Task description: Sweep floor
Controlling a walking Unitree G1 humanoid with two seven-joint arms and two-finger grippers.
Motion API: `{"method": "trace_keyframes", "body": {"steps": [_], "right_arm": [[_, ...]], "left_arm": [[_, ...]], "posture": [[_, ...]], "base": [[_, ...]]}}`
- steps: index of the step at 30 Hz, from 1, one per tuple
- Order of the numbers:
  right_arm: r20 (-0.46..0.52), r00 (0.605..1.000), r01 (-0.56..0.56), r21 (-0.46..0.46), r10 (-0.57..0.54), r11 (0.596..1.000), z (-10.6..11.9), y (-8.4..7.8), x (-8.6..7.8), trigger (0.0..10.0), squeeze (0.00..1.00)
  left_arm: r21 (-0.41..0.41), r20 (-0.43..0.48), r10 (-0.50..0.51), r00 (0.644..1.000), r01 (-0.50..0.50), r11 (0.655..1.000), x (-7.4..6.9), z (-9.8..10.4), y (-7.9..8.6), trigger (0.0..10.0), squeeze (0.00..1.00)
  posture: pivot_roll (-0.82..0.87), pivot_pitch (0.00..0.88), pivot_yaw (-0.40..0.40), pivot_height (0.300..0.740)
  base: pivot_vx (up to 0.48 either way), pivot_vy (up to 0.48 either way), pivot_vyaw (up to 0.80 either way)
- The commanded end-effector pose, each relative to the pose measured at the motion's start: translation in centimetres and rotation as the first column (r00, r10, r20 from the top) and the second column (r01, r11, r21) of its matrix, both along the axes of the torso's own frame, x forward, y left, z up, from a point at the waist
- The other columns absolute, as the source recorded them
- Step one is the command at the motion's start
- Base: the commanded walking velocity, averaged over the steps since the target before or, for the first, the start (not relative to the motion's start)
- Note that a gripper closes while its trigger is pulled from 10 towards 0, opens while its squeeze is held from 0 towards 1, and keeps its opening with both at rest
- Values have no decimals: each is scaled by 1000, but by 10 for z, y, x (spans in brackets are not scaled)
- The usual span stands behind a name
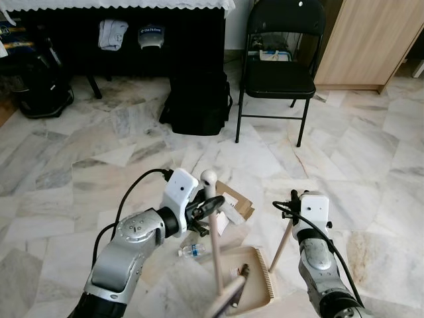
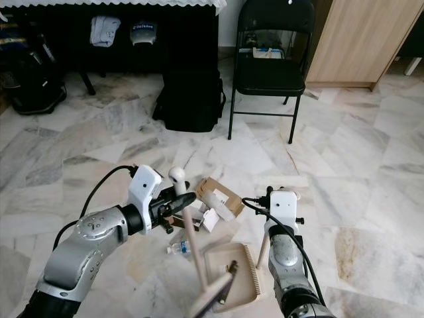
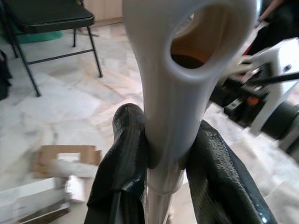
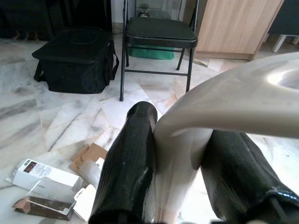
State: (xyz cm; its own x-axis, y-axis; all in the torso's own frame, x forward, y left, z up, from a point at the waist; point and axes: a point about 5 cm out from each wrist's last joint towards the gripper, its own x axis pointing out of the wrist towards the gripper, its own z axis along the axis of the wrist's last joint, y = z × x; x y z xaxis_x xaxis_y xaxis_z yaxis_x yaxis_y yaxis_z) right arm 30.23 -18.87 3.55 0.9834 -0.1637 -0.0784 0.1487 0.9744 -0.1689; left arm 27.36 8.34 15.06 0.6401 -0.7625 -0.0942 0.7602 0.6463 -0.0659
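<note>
Item, left hand (image 1: pixel 207 207): my two black fingers (image 3: pixel 122 163) clamped on the neck of the broom handle (image 1: pixel 214 245), just under its white looped cap; the shaft runs down and slightly toward my right, its foot at the mouth of the dustpan. Item, right hand (image 1: pixel 294 207): fingers (image 4: pixel 128 158) closed around the cream dustpan handle (image 1: pixel 283 244), which slants down and to my left to the pan. Item, dustpan (image 1: pixel 255 299): beige, lying on the marble floor (image 1: pixel 79 172) between my two arms, comb-toothed edge on its right side, a small dark scrap already inside. Item, litter to be swept: a small plastic bottle (image 1: pixel 192 251) just left of the broom shaft, a flattened cardboard piece (image 1: pixel 236 199) and a white carton (image 2: pixel 220 203) just beyond the pan, on the far side from me. Judgement: the litter lies ahead and to the left of the pan's mouth, so the left hand, being nearer, would draw the broom toward me and rightward while the right keeps the pan steady. Item, surroundings: black folding chair (image 1: pixel 278 73) and black bag (image 1: pixel 197 103) farther ahead, well apart from the litter; a wooden cabinet (image 1: pixel 368 40) at far right. Nothing stands between broom and litter; the bottle may roll.
</note>
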Motion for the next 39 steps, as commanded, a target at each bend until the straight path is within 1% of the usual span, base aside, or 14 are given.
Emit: {"method": "trace_keyframes", "body": {"steps": [1, 4, 11, 15, 18, 20, 24, 26, 27, 29, 31, 33, 37, 39], "right_arm": [[-80, 996, 25, -27, -27, 999, -13, -11, -9, 10000, 0], [-80, 996, 23, -25, -25, 999, -13, -10, -8, 10000, 0], [-77, 997, 24, -21, -26, 999, -12, -9, -7, 10000, 0], [-72, 997, 26, -21, -28, 999, -11, -10, -7, 10000, 0], [-72, 997, 26, -21, -28, 999, -11, -10, -7, 10000, 0], [-72, 997, 25, -20, -26, 999, -11, -10, -7, 10000, 0], [-70, 997, 23, -18, -24, 1000, -11, -8, -7, 10000, 0], [-46, 999, 19, -12, -20, 1000, -8, -5, -5, 10000, 0], [-46, 999, 19, -12, -20, 1000, -8, -5, -5, 10000, 0], [-29, 1000, 12, -8, -13, 1000, -5, -3, -4, 10000, 0], [-22, 1000, 10, -7, -10, 1000, -4, -3, -3, 10000, 0], [1, 1000, 8, -4, -8, 1000, -2, -2, -3, 10000, 0], [34, 999, 3, 0, -2, 1000, 3, -1, -2, 10000, 0], [85, 996, 2, 9, -3, 1000, 11, 1, 1, 10000, 0]], "left_arm": [[-49, 50, -25, 998, 28, 998, -2, 17, -2, 10000, 0], [-75, 58, -14, 998, 18, 997, 0, 21, -2, 10000, 0], [-137, 125, 160, 979, -142, 980, 18, 43, 18, 10000, 0], [-176, 189, 272, 944, -240, 955, 28, 64, 39, 10000, 0], [-185, 229, 309, 923, -270, 945, 31, 73, 48, 10000, 0], [-198, 268, 371, 889, -326, 924, 34, 80, 55, 10000, 0], [-223, 270, 427, 863, -376, 900, 37, 79, 57, 10000, 0], [-210, 266, 501, 823, -458, 864, 42, 71, 56, 10000, 0], [-210, 266, 501, 823, -458, 864, 42, 71, 56, 10000, 0], [-211, 255, 542, 801, -501, 839, 44, 66, 57, 10000, 0], [-190, 266, 550, 792, -516, 835, 45, 63, 57, 10000, 0], [-135, 310, 547, 778, -533, 835, 47, 56, 57, 10000, 0], [-107, 306, 566, 765, -564, 819, 50, 45, 58, 10000, 0], [-94, 303, 576, 759, -577, 811, 50, 34, 57, 10000, 0]], "posture": [[111, 101, -9, 740], [115, 95, -9, 740], [114, 88, -6, 740], [115, 89, -7, 740], [119, 90, -7, 740], [122, 89, -8, 740], [114, 88, -9, 740], [107, 88, -8, 740], [107, 88, -8, 740], [102, 88, -7, 740], [98, 85, -5, 740], [95, 81, -1, 740], [93, 77, 2, 740], [81, 73, 3, 740]], "base": [[0, 0, 0], [0, 0, 0], [0, 0, 0], [0, 0, 0], [0, 0, 0], [0, 0, 0], [0, 0, 0], [0, 0, 0], [0, 0, 0], [0, 0, 0], [0, 0, 0], [0, 0, 0], [0, 0, 0], [0, 0, 0]]}}
